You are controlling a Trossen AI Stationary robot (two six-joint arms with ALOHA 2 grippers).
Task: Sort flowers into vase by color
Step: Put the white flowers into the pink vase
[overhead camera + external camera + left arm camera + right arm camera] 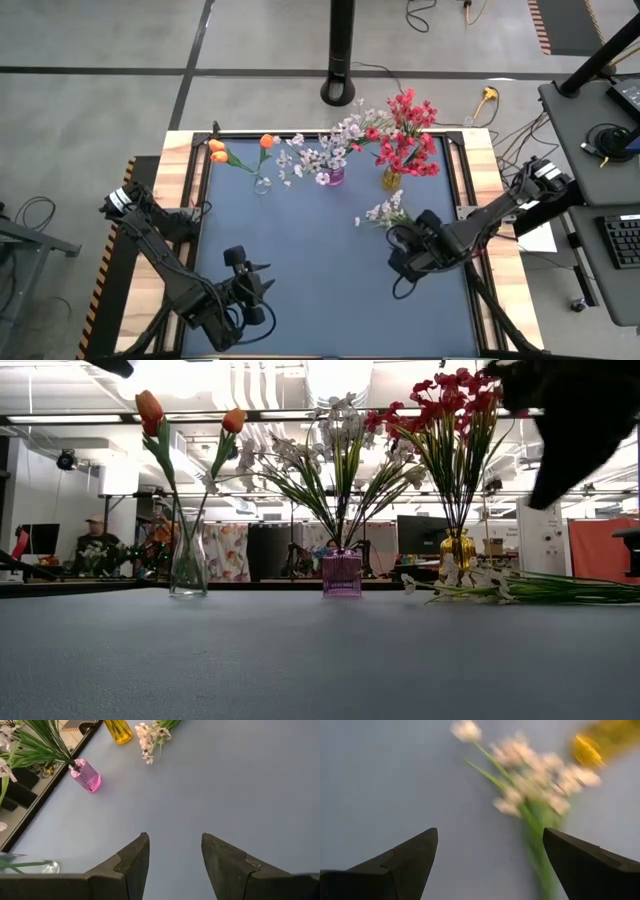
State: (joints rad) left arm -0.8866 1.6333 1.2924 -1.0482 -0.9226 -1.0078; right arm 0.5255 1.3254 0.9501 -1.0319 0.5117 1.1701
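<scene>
A loose white flower spray (383, 213) lies flat on the blue mat, in front of the yellow vase (391, 180) that holds the red flowers (408, 135). My right gripper (402, 242) hangs open just near of the spray. In its wrist view the pale blossoms (535, 785) and green stem lie ahead of the open fingers (490, 832), untouched. A pink vase (335, 176) holds white sprays. A clear glass vase (262, 184) holds orange tulip buds (217, 151). My left gripper (172, 837) waits open over the near left of the mat (255, 280).
The three vases stand in a row along the mat's far edge, seen in the low view as clear (187, 565), pink (341, 572) and yellow (457, 550). Bare mat (320, 270) spreads between the two arms. The table's black frame and wooden rim (185, 200) border the mat.
</scene>
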